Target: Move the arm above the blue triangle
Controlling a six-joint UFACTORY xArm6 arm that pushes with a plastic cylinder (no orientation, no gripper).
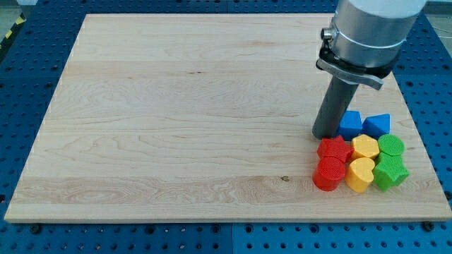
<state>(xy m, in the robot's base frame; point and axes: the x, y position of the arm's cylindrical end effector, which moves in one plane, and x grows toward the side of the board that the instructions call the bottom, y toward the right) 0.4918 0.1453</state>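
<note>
The blue triangle (378, 124) lies on the wooden board (176, 120) near its right edge. A second blue block (350, 123) sits just left of it. My tip (325, 135) rests on the board directly left of that second blue block, touching or nearly touching it, about two block widths left of the blue triangle.
Below the blue blocks sits a tight cluster: a red star-like block (334, 149), a red round block (328, 173), a yellow block (365, 147), a yellow heart (360, 174), a green round block (390, 146) and a green star (390, 171). The board's right edge is close.
</note>
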